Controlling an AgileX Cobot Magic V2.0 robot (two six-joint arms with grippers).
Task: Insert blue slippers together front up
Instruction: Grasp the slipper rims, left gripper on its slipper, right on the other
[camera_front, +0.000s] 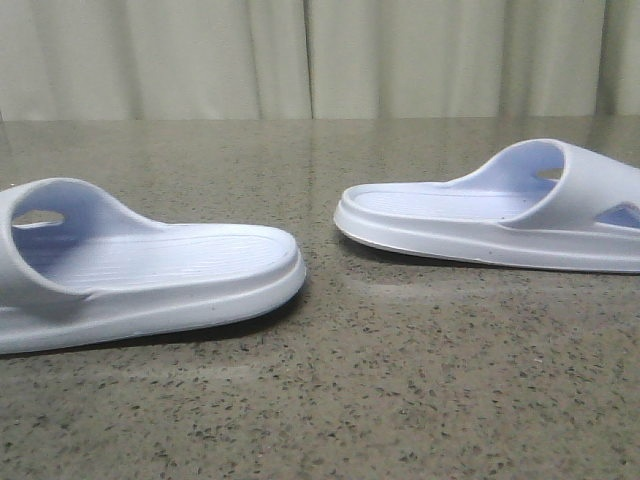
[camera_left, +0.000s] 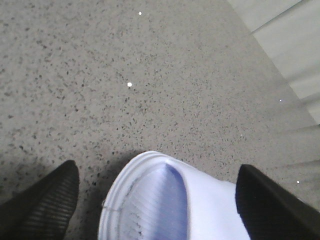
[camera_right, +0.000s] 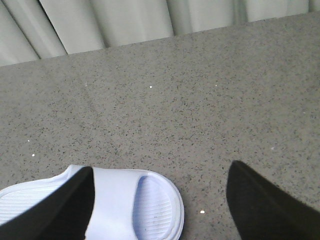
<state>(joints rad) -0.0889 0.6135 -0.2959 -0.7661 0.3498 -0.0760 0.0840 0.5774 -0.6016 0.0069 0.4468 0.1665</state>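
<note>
Here both blue slippers lie apart, heels facing, under the released left pincer and right pincer

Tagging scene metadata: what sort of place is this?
Likely an indoor lab or test bench, not a home: a speckled stone-look tabletop, a plain pleated curtain backdrop, and only the two blue slippers laid out.

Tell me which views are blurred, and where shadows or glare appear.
Front view: sharp, dark shadow under the left pale blue foam slipper, faint sheen on the speckled stone table. Left wrist view: slipper blurred. Right wrist view: slipper fairly sharp, tiny bright specks on the table.
</note>
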